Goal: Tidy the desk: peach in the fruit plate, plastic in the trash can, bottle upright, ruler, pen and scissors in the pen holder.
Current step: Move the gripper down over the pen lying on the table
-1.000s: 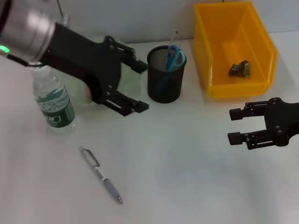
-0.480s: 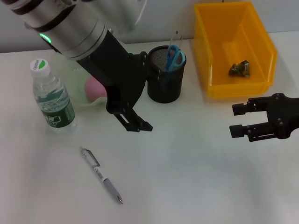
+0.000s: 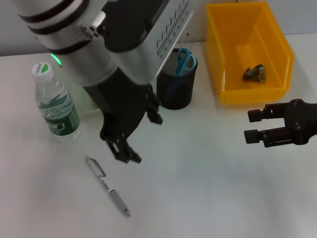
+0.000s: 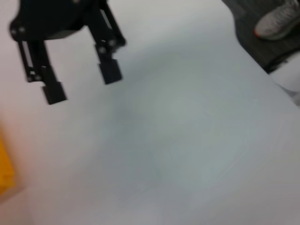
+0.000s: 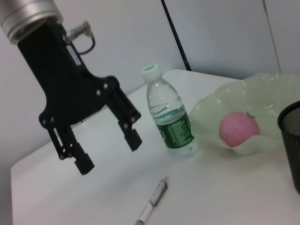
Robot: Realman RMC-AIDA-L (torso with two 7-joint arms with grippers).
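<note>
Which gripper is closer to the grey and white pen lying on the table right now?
Left. The left gripper hangs open high over the table near the grey and white pen, while the right gripper sits open far across the table beside the yellow bin.

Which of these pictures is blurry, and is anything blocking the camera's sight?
Left wrist view: soft and smeared, the right pincer fuzzy at its edges. Right wrist view: crisp on the bottle, peach and pen. Head view: the left arm's bulk hides the fruit plate; the left pincer hangs open to the side of the pen.

Grey pen (image 3: pixel 107 186) lies flat near upright bottle (image 3: pixel 55 105); scissors (image 3: pixel 185 61) in pen holder (image 3: pixel 176 88).
</note>
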